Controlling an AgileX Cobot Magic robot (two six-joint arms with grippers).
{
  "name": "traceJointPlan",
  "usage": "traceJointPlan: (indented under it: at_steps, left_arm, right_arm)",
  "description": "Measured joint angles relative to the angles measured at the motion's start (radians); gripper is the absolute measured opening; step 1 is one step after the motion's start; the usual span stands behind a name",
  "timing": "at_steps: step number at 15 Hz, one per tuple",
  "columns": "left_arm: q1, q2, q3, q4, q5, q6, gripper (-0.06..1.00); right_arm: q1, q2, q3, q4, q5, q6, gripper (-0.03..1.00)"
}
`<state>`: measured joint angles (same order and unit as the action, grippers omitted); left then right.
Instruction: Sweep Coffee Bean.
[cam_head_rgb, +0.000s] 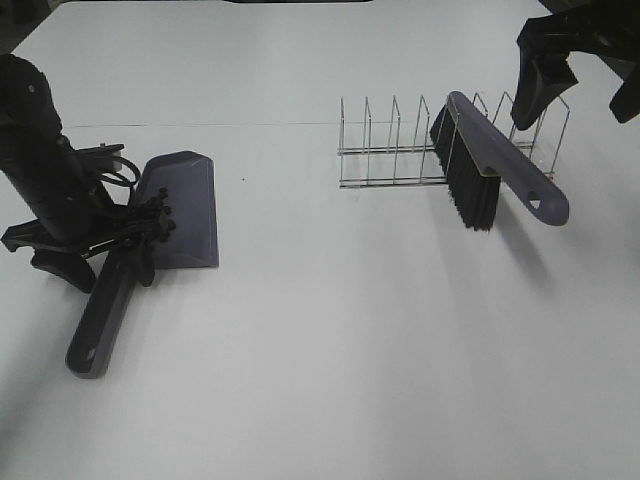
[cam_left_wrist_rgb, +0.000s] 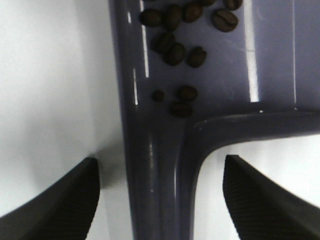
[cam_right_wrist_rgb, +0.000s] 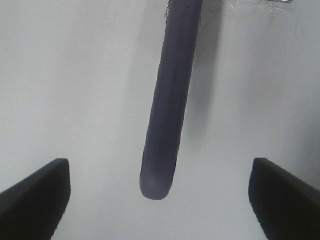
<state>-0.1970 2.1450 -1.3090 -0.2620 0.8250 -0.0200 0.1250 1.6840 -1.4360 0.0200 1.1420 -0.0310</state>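
Observation:
Several coffee beans (cam_left_wrist_rgb: 175, 47) lie inside the grey-purple dustpan (cam_left_wrist_rgb: 150, 125), near where its handle joins. I cannot make them out in the high view. The dustpan (cam_head_rgb: 185, 205) lies flat on the table's left side, handle towards the front. My left gripper (cam_left_wrist_rgb: 160, 162) is open, its fingers (cam_left_wrist_rgb: 55, 200) straddling the handle without touching; it also shows in the high view (cam_head_rgb: 140, 240). The brush (cam_head_rgb: 490, 165) leans on a wire rack (cam_head_rgb: 395, 150). My right gripper (cam_head_rgb: 583, 95) hovers open above the brush handle (cam_right_wrist_rgb: 170, 110), fingers (cam_right_wrist_rgb: 35, 195) wide apart.
The white table (cam_head_rgb: 350, 350) carries only the dustpan, the rack and the brush. The rack stands at the back right with several upright wire dividers. The table's far edge runs along the top of the high view.

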Motion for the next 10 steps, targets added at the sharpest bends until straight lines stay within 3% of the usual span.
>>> traceJointPlan:
  at_steps: [6,10]
  left_arm:
    - [0.0,-0.081,0.017,0.088,0.012,0.003,0.65]
    - [0.0,-0.287,0.032,0.194,0.108,0.003,0.65]
  right_arm:
    - [0.0,0.0,0.0,-0.001,0.038,-0.006,0.88]
    - [0.0,-0.006,0.003,-0.001,0.077,-0.007,0.88]
